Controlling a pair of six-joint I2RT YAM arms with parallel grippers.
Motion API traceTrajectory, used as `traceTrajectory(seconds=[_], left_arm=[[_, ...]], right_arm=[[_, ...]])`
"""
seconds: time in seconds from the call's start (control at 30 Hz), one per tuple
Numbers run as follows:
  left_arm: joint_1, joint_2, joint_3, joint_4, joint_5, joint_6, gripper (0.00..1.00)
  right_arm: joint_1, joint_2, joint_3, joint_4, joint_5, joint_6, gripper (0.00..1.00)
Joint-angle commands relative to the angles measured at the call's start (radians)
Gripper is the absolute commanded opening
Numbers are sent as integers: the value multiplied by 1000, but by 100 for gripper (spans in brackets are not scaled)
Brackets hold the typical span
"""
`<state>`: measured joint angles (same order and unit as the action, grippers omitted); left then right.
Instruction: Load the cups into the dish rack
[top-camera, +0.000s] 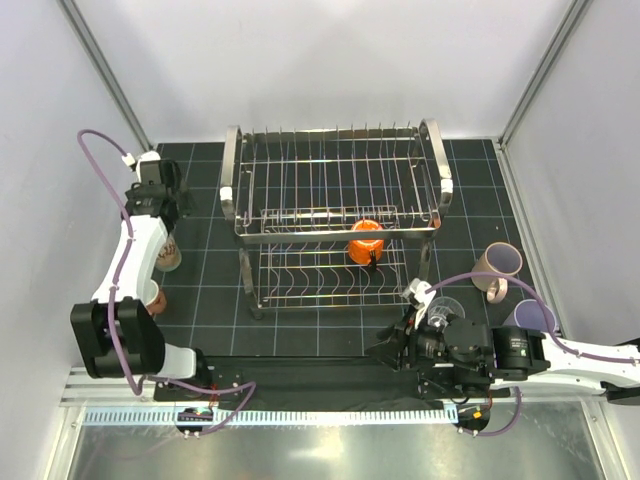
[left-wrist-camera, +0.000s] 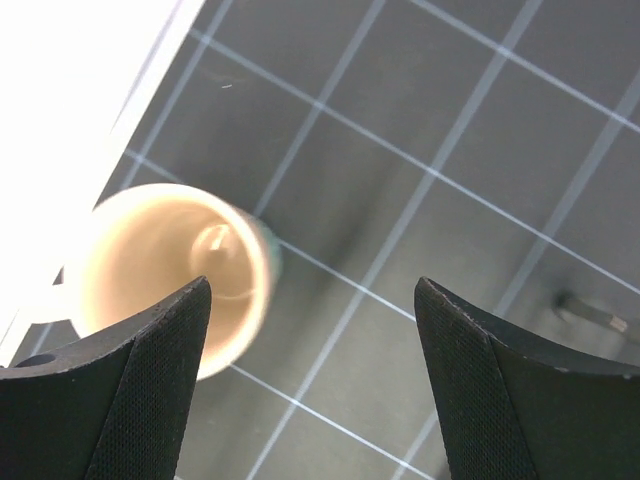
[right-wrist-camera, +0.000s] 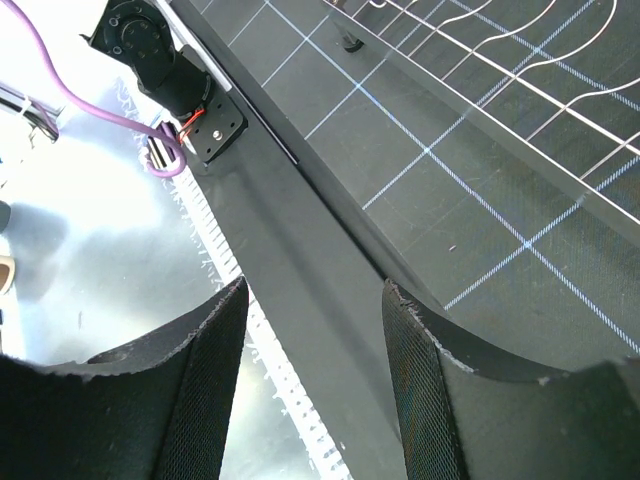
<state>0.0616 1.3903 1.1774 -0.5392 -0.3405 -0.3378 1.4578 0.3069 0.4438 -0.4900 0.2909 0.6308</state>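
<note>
1. Step in hand (judged): pickup of the cream mug (left-wrist-camera: 170, 275), upright on the surface (left-wrist-camera: 480, 120) to the left of the rack (top-camera: 238, 170).
2. Left hand (left-wrist-camera: 312, 290): fingers apart, nothing between them. Mug off to one side, partly under one finger (left-wrist-camera: 120, 390), not in the gap.
3. To do it well: shift toward the mug until its near wall sits between the fingers, one inside and one outside. Lower squarely, close on the wall, lift straight, then carry rightward to the rack with the mug kept clear of the wires.
4. Right hand (right-wrist-camera: 315, 290): fingers apart and empty, raised in front of the rack near its right end.
5. Rack contents: orange cup (top-camera: 366, 240) in the lower tier, right of middle. No cup seen in the upper tier.
6. Not yet loaded, right of the rack: beige-pink mug (top-camera: 500, 265), glass (top-camera: 445, 308), lavender tumbler (top-camera: 530, 318).
7. Not yet loaded, left of the rack: salmon mug (top-camera: 155, 297), partly hidden by the arm.
8. Cream mug interior: pale, nothing visible inside.
</note>
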Motion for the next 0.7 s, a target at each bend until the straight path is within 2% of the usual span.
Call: traceTrajectory(seconds=[0.0,0.33,0.5,0.67], left_arm=[[49,16,38,35,-14,22,80],[61,88,10,-11,-57,11,73],[78,167,16,-21,-19,-3,69],[110,236,45,-38,54,-21,52]], right_arm=[[6,-11,47,-8,-7,-11,58],[6,1,79,-32,8,-16,58],[6,27,78,-27,10,0,59],[6,32,73,-10,1,21,59]])
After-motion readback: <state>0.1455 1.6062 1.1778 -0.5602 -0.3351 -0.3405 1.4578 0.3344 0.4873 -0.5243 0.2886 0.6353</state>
